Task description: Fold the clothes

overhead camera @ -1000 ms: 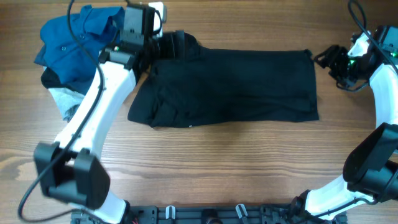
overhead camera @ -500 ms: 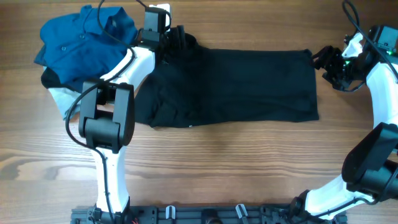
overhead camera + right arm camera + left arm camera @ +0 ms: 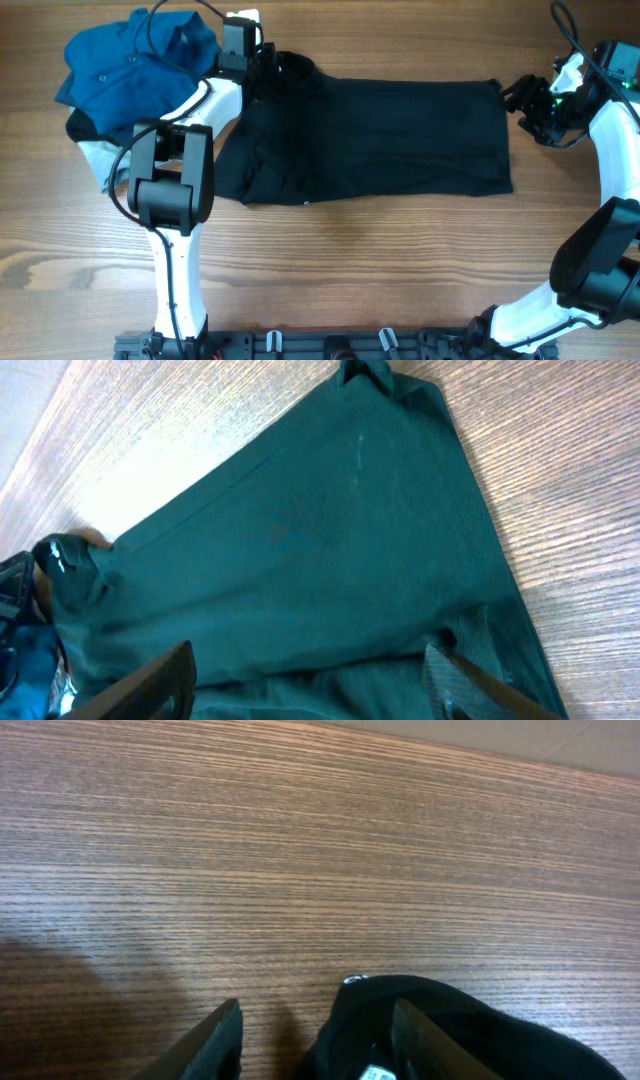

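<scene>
Left wrist view: left gripper [image 3: 315, 1045] spread, bunched edge of black garment [image 3: 450, 1030] reaching between its fingers. Right gripper [image 3: 310, 695] spread wide over garment's other end. Garment flat mid-table [image 3: 350, 270]; blue shirt [image 3: 120, 60] heaped just beside.

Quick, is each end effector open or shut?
Left end effector: open, at the black garment's edge.
Right end effector: open, holding nothing.

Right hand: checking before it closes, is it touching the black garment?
No. Overhead, the right hand sits beside the black garment, well above the table; the right wrist view shows no contact.
</scene>
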